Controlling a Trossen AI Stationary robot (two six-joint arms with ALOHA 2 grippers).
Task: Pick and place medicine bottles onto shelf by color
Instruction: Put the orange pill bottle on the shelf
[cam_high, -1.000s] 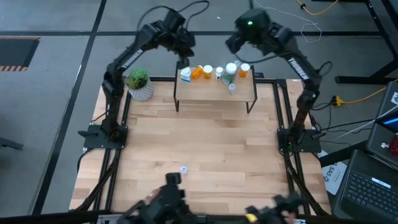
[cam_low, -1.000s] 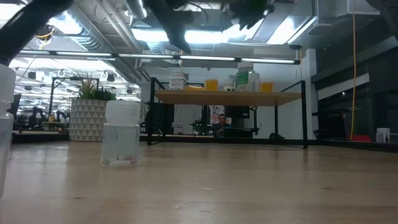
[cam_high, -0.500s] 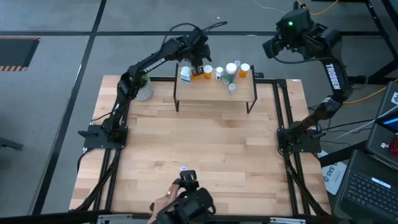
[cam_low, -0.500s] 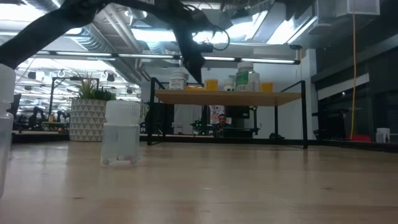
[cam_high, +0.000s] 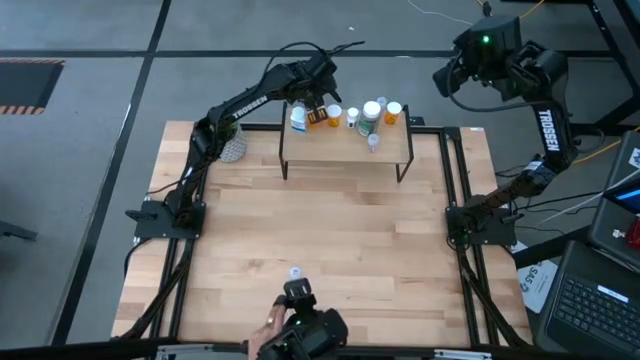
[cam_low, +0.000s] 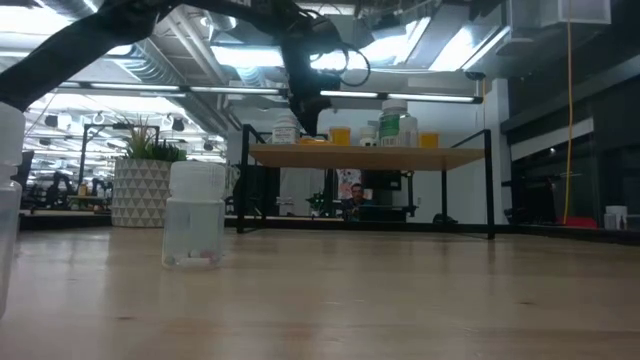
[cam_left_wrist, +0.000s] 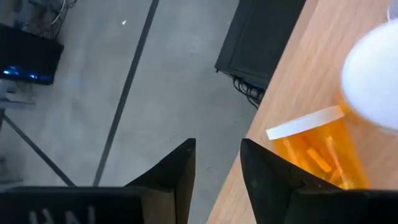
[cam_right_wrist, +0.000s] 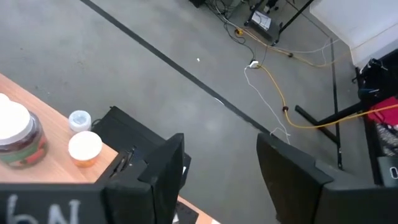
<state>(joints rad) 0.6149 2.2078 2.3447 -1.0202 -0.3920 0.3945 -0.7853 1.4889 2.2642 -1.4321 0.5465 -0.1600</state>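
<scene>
The shelf (cam_high: 345, 148) stands at the table's far edge with several medicine bottles along its far side: a white one (cam_high: 298, 120), an orange one lying on its side (cam_high: 316, 118), a greenish one (cam_high: 368, 118) and an orange one with a white cap (cam_high: 392, 110). A tiny clear bottle (cam_high: 373, 143) stands farther forward on the shelf, and another (cam_high: 295, 272) stands on the table near its near edge. My left gripper (cam_high: 318, 97) (cam_left_wrist: 217, 149) hovers open over the shelf's far left edge beside the lying orange bottle (cam_left_wrist: 317, 152). My right gripper (cam_high: 450, 75) (cam_right_wrist: 221, 149) is open, raised beyond the table's far right corner.
A green plant in a white pot (cam_high: 232, 148) stands at the far left, partly under my left arm. A person's hand (cam_high: 270, 325) and a dark device sit at the table's near edge. In the low view a clear bottle (cam_low: 197, 215) stands close by.
My left gripper has come down from high behind the table to the shelf's far left edge, beside the lying orange bottle. My right arm has swung away from the shelf toward the far right and stays raised. The bottles have kept their places.
</scene>
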